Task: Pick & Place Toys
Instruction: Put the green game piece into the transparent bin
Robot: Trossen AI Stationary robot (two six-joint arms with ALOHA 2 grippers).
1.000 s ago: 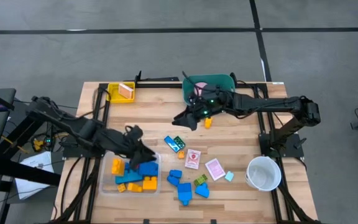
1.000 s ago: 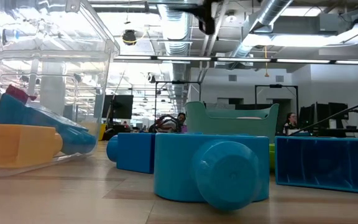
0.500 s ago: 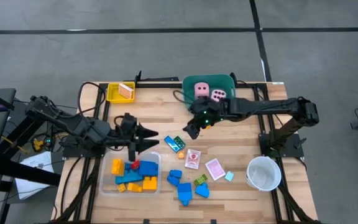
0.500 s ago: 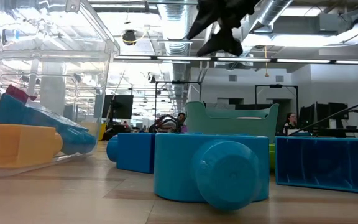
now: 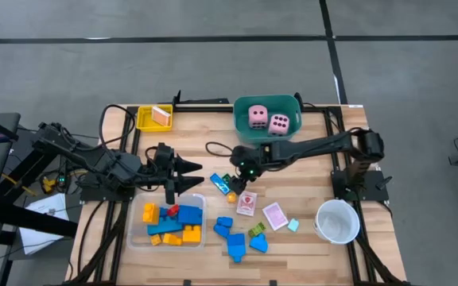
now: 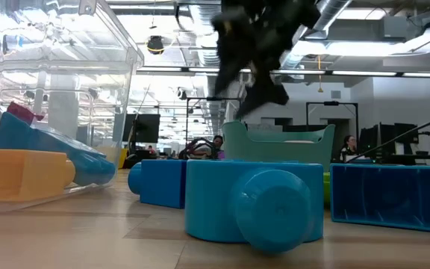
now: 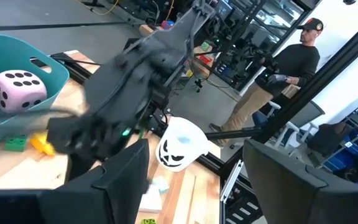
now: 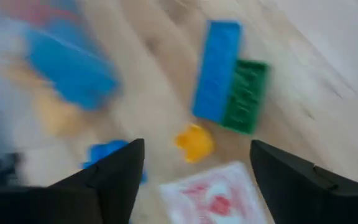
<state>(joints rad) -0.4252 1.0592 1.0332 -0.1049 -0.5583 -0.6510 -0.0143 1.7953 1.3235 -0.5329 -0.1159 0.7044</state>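
My right gripper (image 5: 237, 176) (image 8: 197, 186) hangs open above the table's middle, pointing down and touching nothing. Just below it lie a blue-and-green block (image 5: 223, 183) (image 8: 229, 78), a small orange block (image 8: 194, 142) and a pink-white card (image 5: 246, 202). My left gripper (image 5: 188, 176) (image 7: 204, 180) is open and empty, held level over the far edge of the clear tray (image 5: 137, 238), which holds blue, orange and red blocks. Two pink dice (image 5: 267, 119) sit in the teal tub (image 5: 242, 119). More blue blocks (image 5: 233, 238) lie near the front edge.
A white cup (image 5: 337, 220) stands at the near right. A yellow tray (image 5: 143, 121) with a card in it sits at the far left. A second card (image 5: 275, 215), a green block (image 5: 256, 231) and a pale blue piece (image 5: 293, 225) lie near the front. A person (image 7: 291, 68) stands beyond the table.
My right gripper has come down from beside the teal tub toward the table's near left, tipping downward, and now hangs over the blue-and-green block; the dice show again. My left gripper has risen higher above the clear tray and tipped up to level; a red block now shows in the tray.
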